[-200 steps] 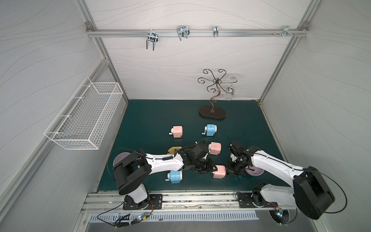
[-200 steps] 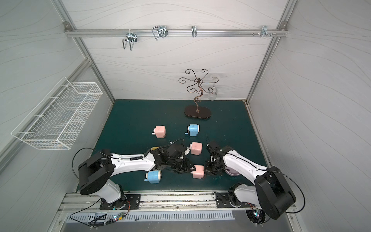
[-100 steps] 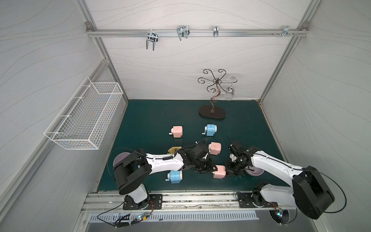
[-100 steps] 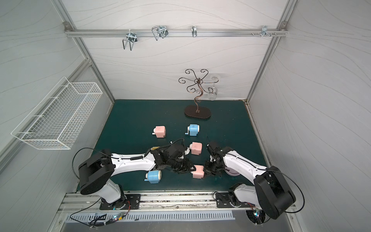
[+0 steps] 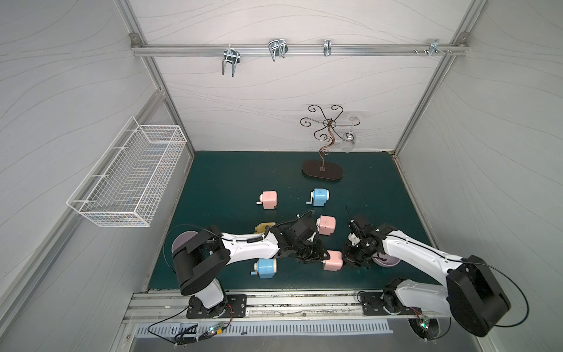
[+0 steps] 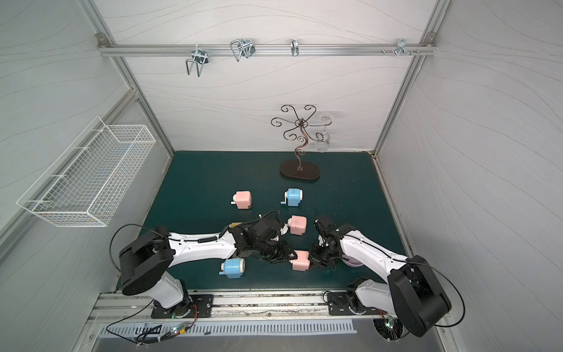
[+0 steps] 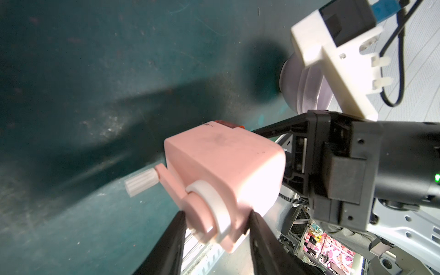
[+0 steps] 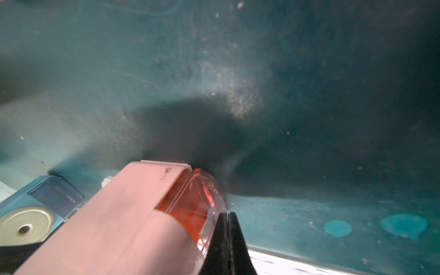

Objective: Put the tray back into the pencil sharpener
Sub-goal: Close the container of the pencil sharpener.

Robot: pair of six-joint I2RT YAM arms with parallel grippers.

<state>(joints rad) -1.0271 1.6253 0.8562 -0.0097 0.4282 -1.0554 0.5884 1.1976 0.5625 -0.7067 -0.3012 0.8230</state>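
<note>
A pink pencil sharpener (image 5: 333, 261) (image 6: 301, 261) lies near the front of the green mat between both arms. My left gripper (image 5: 319, 258) (image 7: 216, 216) is shut on its crank end, one black finger on each side of the pink body (image 7: 221, 162). The clear orange tray (image 8: 192, 202) sits in the sharpener's far end, its rounded front sticking out of the pink body (image 8: 114, 221). My right gripper (image 5: 348, 261) (image 8: 226, 215) is shut, its joined fingertips resting against the tray's front. In the left wrist view only a red sliver of the tray (image 7: 228, 123) shows.
Other sharpeners lie around: pink (image 5: 269, 199), blue (image 5: 319, 197), pink (image 5: 326, 225), blue (image 5: 266, 268), and a yellow piece (image 5: 264, 227). A purple bowl (image 5: 386, 261) sits under the right arm. A metal stand (image 5: 322, 173) is at the back, and a wire basket (image 5: 131, 179) hangs on the left wall.
</note>
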